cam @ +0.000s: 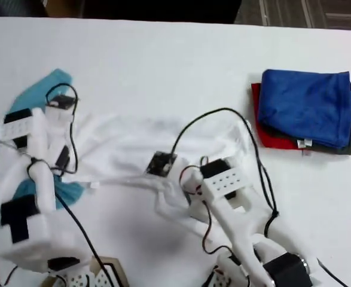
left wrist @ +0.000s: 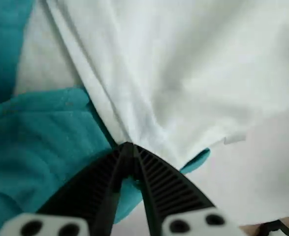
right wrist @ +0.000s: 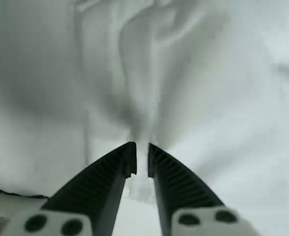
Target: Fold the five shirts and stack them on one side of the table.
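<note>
A white shirt lies crumpled across the middle of the table, between the two arms. Its left edge overlaps a teal shirt that lies partly under the left arm. In the left wrist view my left gripper is shut on the white shirt's edge, just above the teal shirt. My right gripper is shut on a raised fold of the white shirt, with cloth pinched between the tips. A folded stack sits at the right, with a blue shirt on top of a dark one and a red shirt.
The table is white, and a strip along its far edge is bare. Black cables loop from the right arm over the shirt, close to the folded stack. A small brown object sits by the arm bases at the near edge.
</note>
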Motion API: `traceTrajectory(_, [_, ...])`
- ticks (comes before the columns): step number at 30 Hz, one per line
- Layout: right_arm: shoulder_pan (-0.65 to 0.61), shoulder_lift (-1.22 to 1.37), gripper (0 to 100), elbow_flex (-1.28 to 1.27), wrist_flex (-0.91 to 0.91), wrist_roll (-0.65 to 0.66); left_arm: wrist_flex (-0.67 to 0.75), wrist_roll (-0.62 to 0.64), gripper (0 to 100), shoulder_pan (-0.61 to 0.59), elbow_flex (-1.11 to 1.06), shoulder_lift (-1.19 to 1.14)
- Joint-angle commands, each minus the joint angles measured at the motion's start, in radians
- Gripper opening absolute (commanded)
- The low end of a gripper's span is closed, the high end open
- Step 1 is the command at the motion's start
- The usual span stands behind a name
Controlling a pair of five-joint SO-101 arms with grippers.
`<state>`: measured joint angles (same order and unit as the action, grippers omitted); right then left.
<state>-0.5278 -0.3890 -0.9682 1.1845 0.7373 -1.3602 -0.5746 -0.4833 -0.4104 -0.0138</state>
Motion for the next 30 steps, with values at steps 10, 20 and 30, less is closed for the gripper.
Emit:
traceTrajectory(10, [-0.088,-0.035,18.3,-0.003,-0.101,-0.003,0.144,0.000,3,0.000,-0.162,0.203])
traceTrajectory(20, [0.015,0.125,18.4,0.002,-0.182,-0.002,0.462,0.157,3,0.126,-0.369,0.199])
traceTrajectory(30, [0.016,0.209,2.9,0.095,-0.176,-0.003,0.476,0.192,3,0.143,-0.375,0.199])
